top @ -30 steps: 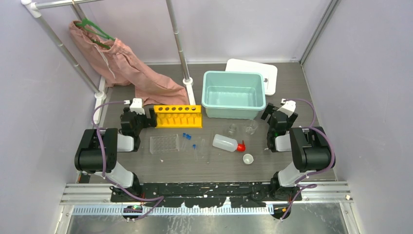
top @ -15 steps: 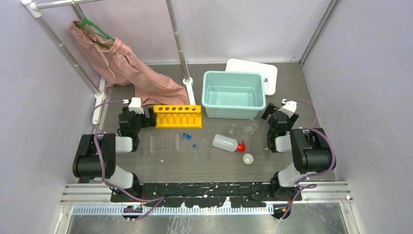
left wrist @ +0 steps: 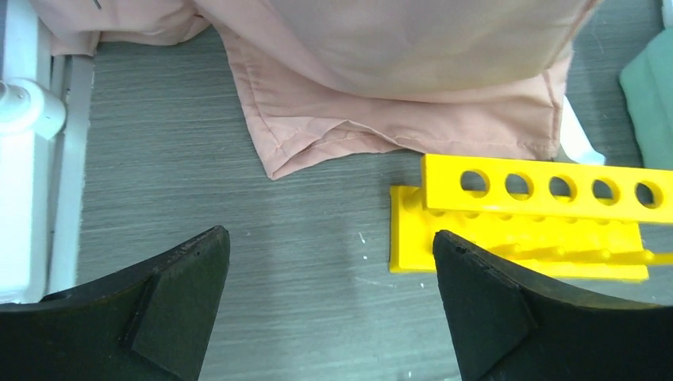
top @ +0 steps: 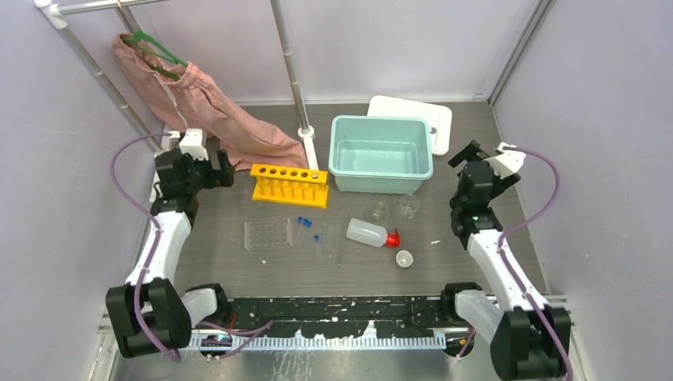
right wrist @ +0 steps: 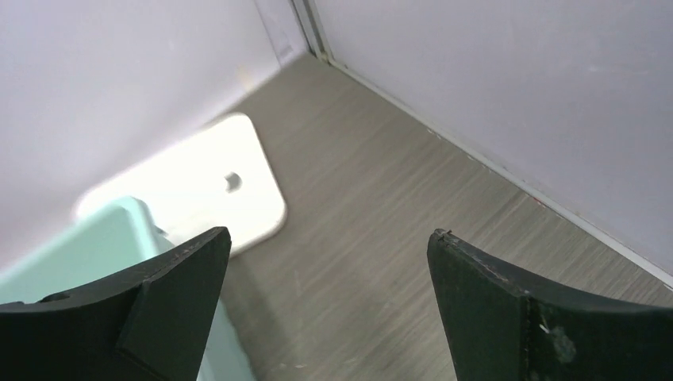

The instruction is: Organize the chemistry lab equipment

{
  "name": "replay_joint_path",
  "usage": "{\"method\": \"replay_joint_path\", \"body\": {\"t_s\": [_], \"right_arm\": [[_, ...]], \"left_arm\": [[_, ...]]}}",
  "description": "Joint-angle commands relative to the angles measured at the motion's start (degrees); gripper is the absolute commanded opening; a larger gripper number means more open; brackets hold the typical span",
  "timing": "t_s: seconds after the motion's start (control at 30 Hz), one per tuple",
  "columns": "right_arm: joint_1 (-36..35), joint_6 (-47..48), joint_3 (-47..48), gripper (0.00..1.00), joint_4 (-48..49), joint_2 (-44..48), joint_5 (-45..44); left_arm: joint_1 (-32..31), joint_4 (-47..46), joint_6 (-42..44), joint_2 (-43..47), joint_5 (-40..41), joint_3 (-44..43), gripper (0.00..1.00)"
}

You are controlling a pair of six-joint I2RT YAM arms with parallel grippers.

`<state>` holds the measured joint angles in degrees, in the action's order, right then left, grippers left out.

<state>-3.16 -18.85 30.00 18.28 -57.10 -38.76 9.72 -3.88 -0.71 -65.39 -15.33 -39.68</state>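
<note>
- The grey wood table [top: 222, 214] fills the middle of the overhead view, with all the lab gear lying loose on it.
- A pink cloth [top: 214, 111] hangs from a green hanger [top: 155, 51] at the upper left and trails down onto the table, ending just behind the rack.
- An open teal bin [top: 381, 182] stands at upper centre; a white lid [top: 413, 111] lies flat behind its right corner.
- The left gripper [left wrist: 327, 238] is at the left of the frame, jaws spread wide and holding nothing, above bare table between the cloth hem and the rack's left end.
- The right gripper [right wrist: 327, 234] is at the right of the frame, also spread wide and empty, facing the back corner with the lid and the bin's corner at its left.
- The yellow rack [top: 290, 186] stands left of the bin, its holes showing no tubes.
- The clear tray [top: 267, 234] lies in front of the rack.
- The white bottle [top: 367, 232] lies on its side at centre, red nozzle [top: 392, 237] pointing right.
- Two glass beakers [top: 409, 206] [top: 378, 210] stand upright just in front of the bin.
- Small blue-capped tubes [top: 302, 228] lie flat between tray and bottle.
- A tiny white cup [top: 404, 258] sits below the nozzle.
</note>
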Motion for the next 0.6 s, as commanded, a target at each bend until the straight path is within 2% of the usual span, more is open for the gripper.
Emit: {"method": "replay_joint_path", "body": {"t_s": [0.0, 0.1, 0.2, 0.27, 0.3, 0.37, 0.43, 0.57], "right_arm": [[-0.1, -11.88, 10.85, 1.0, -22.67, 6.77, 0.02], [0.42, -26.41, 16.88, 1.0, -30.58, 7.66, 7.05], [0.96, -27.39, 18.63, 1.0, -29.39, 8.04, 23.77], [0.55, -28.66, 19.77, 1.0, -28.79, 6.93, 30.01], [-0.64, -28.67, 22.66, 1.0, -34.35, 5.32, 30.26], [-6.28, -26.03, 31.54, 1.0, -48.74, 0.09, 23.73], [-14.86, -24.27, 38.82, 1.0, -59.93, -5.14, 14.38], [-30.37, -27.24, 43.99, 1.0, -68.89, -10.94, 3.09]], "left_arm": [[0.44, 22.89, 5.32, 6.46, -2.85, -9.39, 1.0], [0.41, 33.84, 6.34, 8.07, -3.92, -15.65, 1.0], [0.46, 41.16, 5.64, 7.57, -5.37, -21.52, 1.0], [0.45, 45.19, 4.71, 6.32, -6.06, -25.15, 1.0], [0.4, 46.97, 4.46, 5.53, -6.14, -26.83, 1.0], [0.44, 50.0, 3.93, 3.82, -5.72, -29.86, 1.0], [0.39, 52.6, 3.64, 2.35, -4.98, -32.09, 1.0], [0.4, 56.9, 3.56, 0.27, -3.98, -34.82, 0.99]]}}
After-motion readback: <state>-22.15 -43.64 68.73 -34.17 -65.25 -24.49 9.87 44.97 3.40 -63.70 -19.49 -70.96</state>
